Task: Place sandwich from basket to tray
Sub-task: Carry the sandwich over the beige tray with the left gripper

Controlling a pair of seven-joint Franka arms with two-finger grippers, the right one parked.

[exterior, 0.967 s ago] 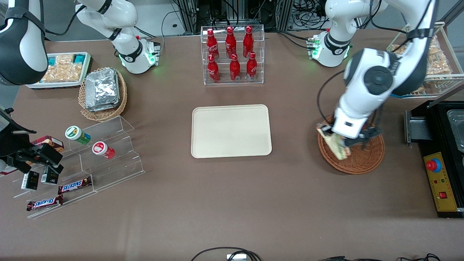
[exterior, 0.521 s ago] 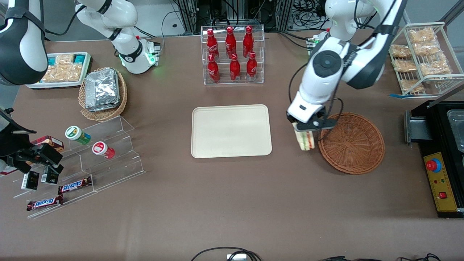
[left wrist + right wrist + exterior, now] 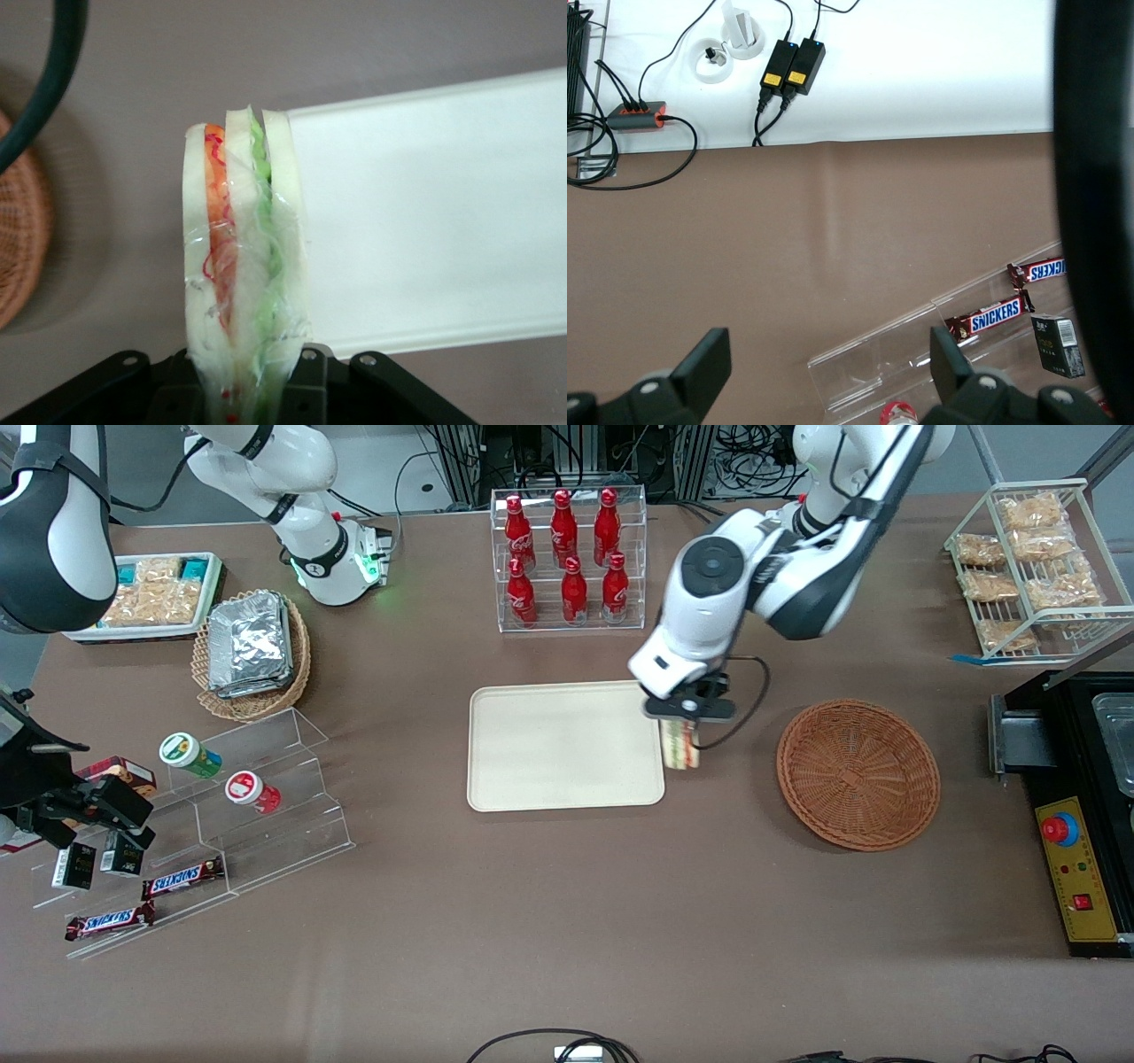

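The left arm's gripper [image 3: 684, 722] hangs above the tabletop [image 3: 567, 921] at the edge of the cream-beige tray [image 3: 549, 771] that faces the working arm's end, its fingers pinching the sandwich [image 3: 680, 746], which hangs below them clear of any surface. In the front view the sandwich sits just beside the tray's rim, between the tray and the round reddish-brown wicker basket [image 3: 858, 772], nearer to the tray. In the left wrist view the sandwich [image 3: 244, 257] stands on edge in clear wrap, three pale bread slices with an orange and red layer and a green layer between them, and the black fingers [image 3: 306, 385] clamp its wrapped end; the tray [image 3: 443, 212] lies beneath it on one side and a piece of the basket [image 3: 18, 239] shows on the other, with bare brown tabletop [image 3: 266, 53] between. The basket holds nothing. An acrylic rack of red bottles [image 3: 567, 558] stands farther from the front camera than the tray, and a lighter wicker basket of foil packs [image 3: 251, 654] lies toward the parked arm's end
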